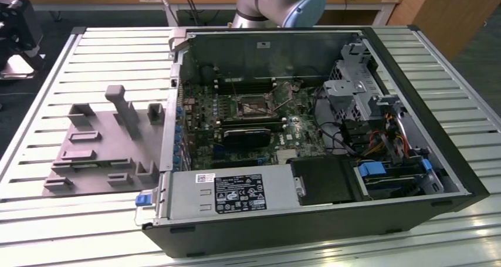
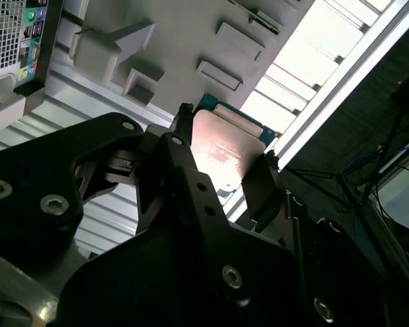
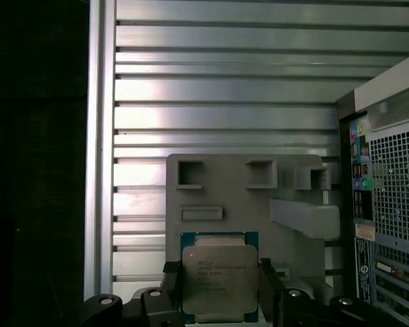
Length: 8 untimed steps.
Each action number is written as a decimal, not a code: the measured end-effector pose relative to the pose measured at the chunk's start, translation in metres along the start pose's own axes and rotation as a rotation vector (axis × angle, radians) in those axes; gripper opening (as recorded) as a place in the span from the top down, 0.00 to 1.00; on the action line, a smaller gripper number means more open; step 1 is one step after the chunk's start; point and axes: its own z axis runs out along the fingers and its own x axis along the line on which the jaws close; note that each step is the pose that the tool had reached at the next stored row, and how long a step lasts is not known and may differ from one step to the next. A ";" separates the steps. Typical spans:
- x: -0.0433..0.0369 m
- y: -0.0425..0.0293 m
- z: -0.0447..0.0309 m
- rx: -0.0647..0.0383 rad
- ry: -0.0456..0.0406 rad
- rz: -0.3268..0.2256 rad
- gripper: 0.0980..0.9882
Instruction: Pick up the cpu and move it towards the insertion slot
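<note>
Gripper (image 3: 219,283) w/ fingers (image 3: 170,283) clamped on cpu (image 3: 219,266) sides, cpu over grey fixture plate (image 3: 245,194) edge, slatted table (image 3: 225,88), insertion slot (image 1: 252,105) mid motherboard (image 1: 197,135) in open pc case (image 1: 313,232)

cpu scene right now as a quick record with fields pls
cpu: clamped by two opposite edges, silver top facing the first wrist view
gripper: shut on the cpu
behind the cpu in both wrist views: grey fixture on the slatted table
insertion slot: inside the open computer case, seen in the exterior view
</note>
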 end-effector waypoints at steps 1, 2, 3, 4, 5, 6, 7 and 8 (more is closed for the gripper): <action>-0.0014 0.0000 0.0001 0.000 0.0000 0.000 0.51; -0.0030 0.0001 0.0001 0.000 0.0001 0.000 0.51; -0.0046 0.0001 0.0002 0.000 0.0001 0.000 0.51; -0.0061 0.0001 0.0003 0.000 0.0001 0.000 0.51; -0.0077 0.0002 0.0004 0.000 0.0000 0.000 0.51; -0.0098 0.0002 0.0005 0.000 0.0000 0.000 0.51; -0.0119 0.0003 0.0006 0.000 0.0001 0.000 0.51; -0.0138 0.0003 0.0007 0.000 0.0001 0.000 0.51</action>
